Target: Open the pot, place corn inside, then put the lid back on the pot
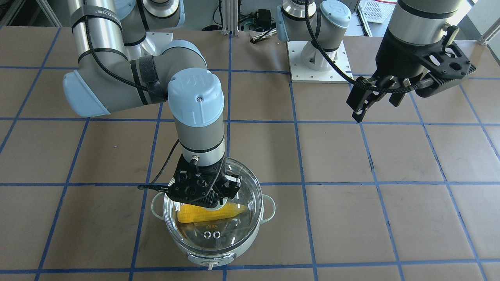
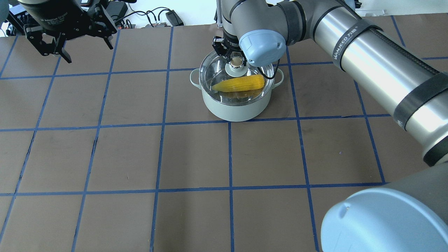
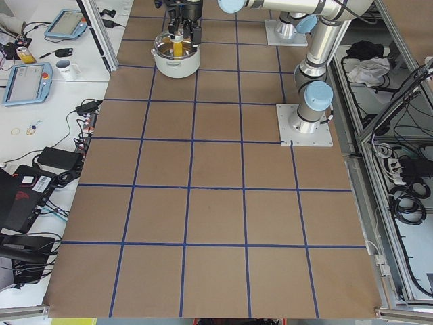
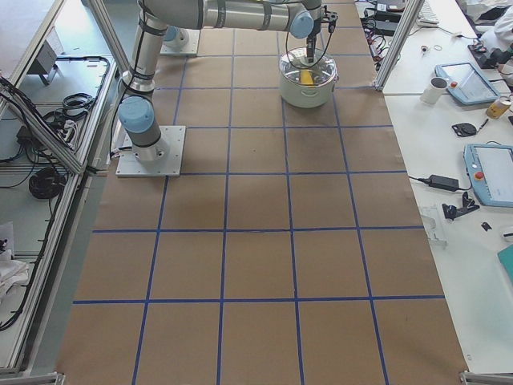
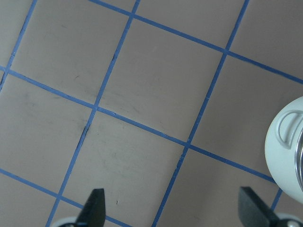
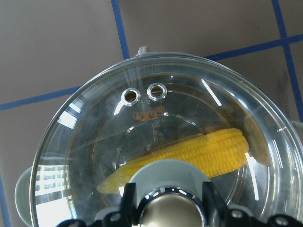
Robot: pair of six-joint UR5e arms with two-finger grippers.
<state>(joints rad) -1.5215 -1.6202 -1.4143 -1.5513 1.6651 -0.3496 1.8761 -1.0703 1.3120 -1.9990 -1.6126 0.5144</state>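
Note:
The pale mint-green pot (image 1: 211, 259) stands on the table, also in the overhead view (image 2: 234, 108). The yellow corn (image 1: 230, 210) lies inside it, seen through the glass (image 2: 239, 83) (image 6: 199, 156). The clear glass lid (image 1: 211, 234) covers the pot's mouth (image 6: 94, 142); I cannot tell whether it rests fully on the rim. My right gripper (image 2: 237, 59) comes down from above and is shut on the lid's beige knob (image 6: 170, 213). My left gripper (image 1: 375, 101) (image 5: 173, 215) is open and empty, high above the table and far from the pot.
The table is brown paper with a blue tape grid. The left arm's base plate (image 1: 317, 62) sits at the robot's edge. Cables and a power brick (image 2: 173, 17) lie beyond the table's far edge. One pot handle (image 5: 288, 128) shows at the left wrist view's right edge.

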